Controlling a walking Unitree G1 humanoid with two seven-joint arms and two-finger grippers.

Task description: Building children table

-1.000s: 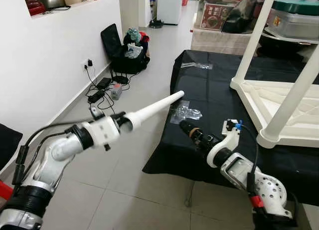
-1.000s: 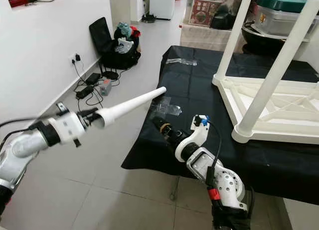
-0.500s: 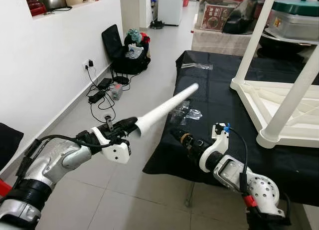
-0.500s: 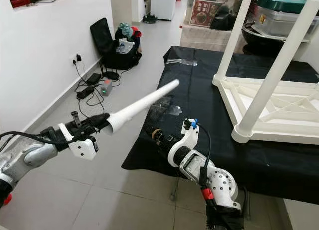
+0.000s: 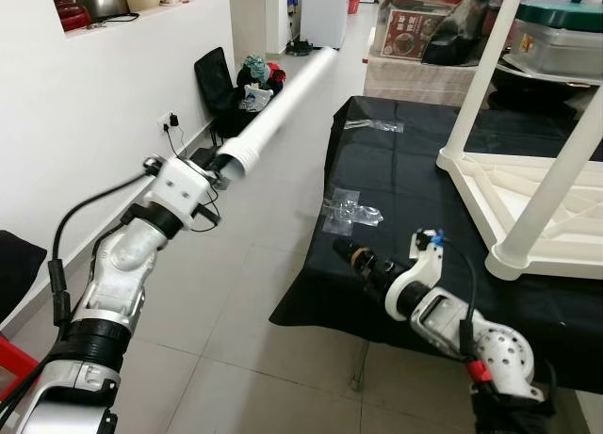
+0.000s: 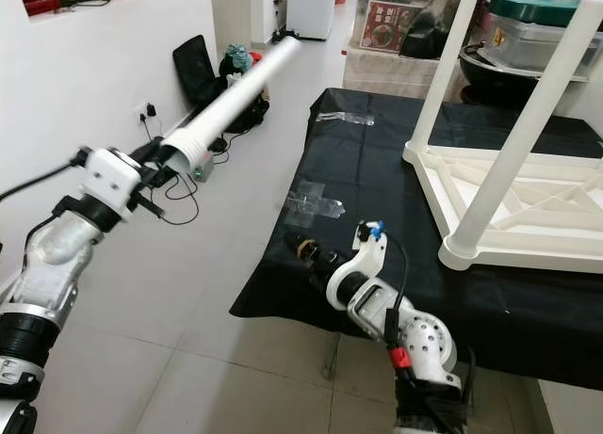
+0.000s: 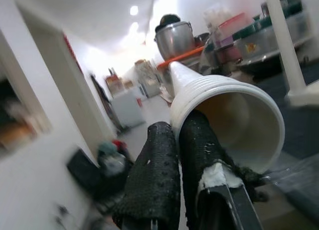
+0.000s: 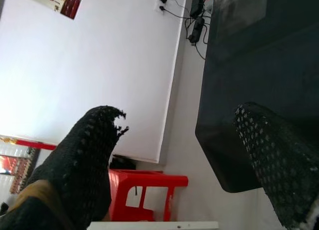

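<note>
While the table leg (image 5: 275, 107) is clenched at its rim by the left gripper (image 7: 172, 155) | right gripper (image 8: 184, 155) released | slippage risked through leverage.

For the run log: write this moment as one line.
left gripper: shut on white table leg, raised over floor | right gripper: open, empty, at black tablecloth edge | upturned white table: two legs fitted

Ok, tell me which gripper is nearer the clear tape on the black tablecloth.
Right. The right gripper hovers open at the table's near edge, just short of the clear tape. The left gripper is off over the floor, gripping the rim of the white tapered table leg.
</note>
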